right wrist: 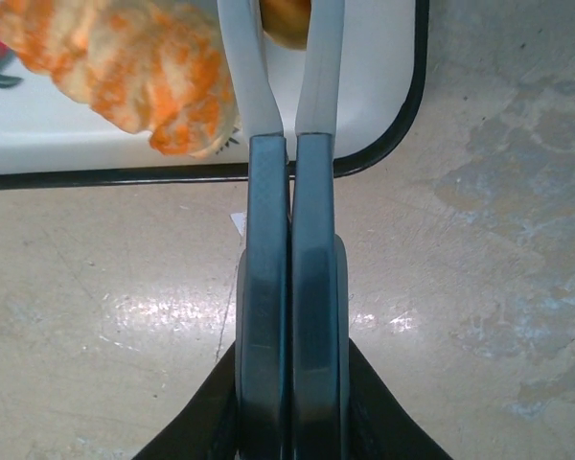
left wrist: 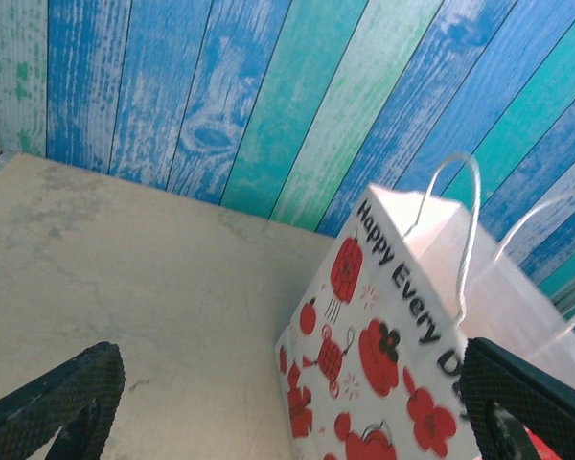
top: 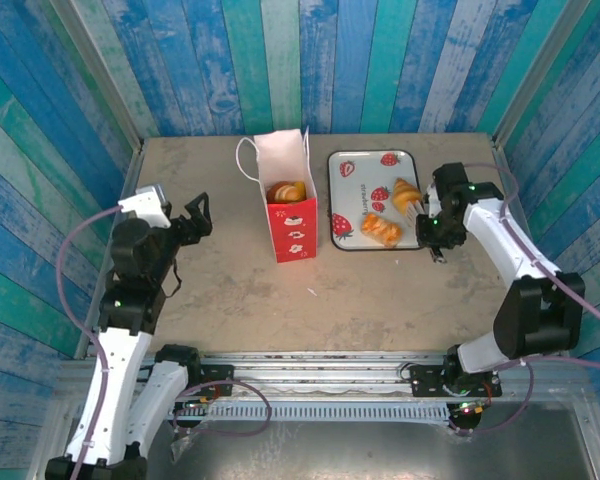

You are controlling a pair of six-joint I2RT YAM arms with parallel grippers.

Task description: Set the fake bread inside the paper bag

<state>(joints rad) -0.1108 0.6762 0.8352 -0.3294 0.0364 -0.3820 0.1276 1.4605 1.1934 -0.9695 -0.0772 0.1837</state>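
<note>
**A:** From above, how does the left gripper stand?

**B:** The left gripper [top: 192, 222] is spread wide and holds nothing. The paper bag [top: 292, 215] stands upright ahead of it and off to its right, well apart. Golden bread [top: 286, 190] shows in the bag's mouth.

**A:** And the right gripper?

**B:** The right gripper [top: 424, 222] hangs over the near right corner of the tray [top: 365, 178], jaws nearly together. A croissant's end is right by its tips, though I can't tell whether they touch it, and a roll [top: 382, 230] lies just to its left, on the tray.

**A:** What about the left wrist camera?

**B:** The fingers [left wrist: 57, 402] sit far apart in the bottom corners. The bag [left wrist: 383, 355] rises ahead between them, closer to the right finger, with its loop handles [left wrist: 465, 220] up. Bare table [left wrist: 125, 268] spreads to the left.

**A:** And the right wrist?

**B:** The dark pads [right wrist: 268, 287] are close together. The roll [right wrist: 125, 67] lies to the left of the tips, on the tray [right wrist: 383, 86]. A bit of orange pastry shows by the tips at the top edge, and I can't tell whether they touch it.
</note>
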